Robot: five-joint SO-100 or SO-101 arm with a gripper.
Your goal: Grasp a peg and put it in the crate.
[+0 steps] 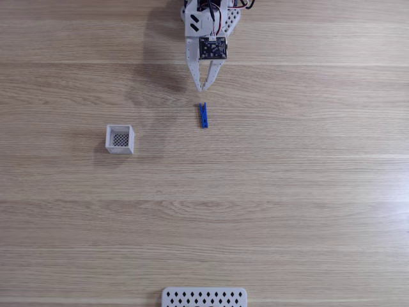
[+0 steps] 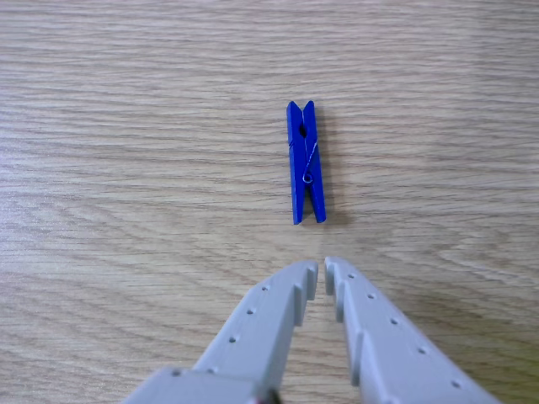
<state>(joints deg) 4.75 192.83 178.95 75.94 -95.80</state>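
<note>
On the tabletop (image 1: 287, 211), the crate (image 1: 119, 139) stands well left of the peg (image 1: 203, 115) in the fixed view. Just short of the peg, the gripper (image 2: 321, 271) hangs nearly closed, empty. Light, stiff, smooth plastic; likely best pinched across its narrow middle, near the spring.

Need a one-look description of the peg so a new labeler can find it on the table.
In the fixed view, start at the gripper hanging at the top centre of the wooden table. Just below its nearly closed fingertips lies the peg, lengthwise toward them, untouched. It is the one bright blue thing; the crate to its left and the perforated panel are white.
</note>
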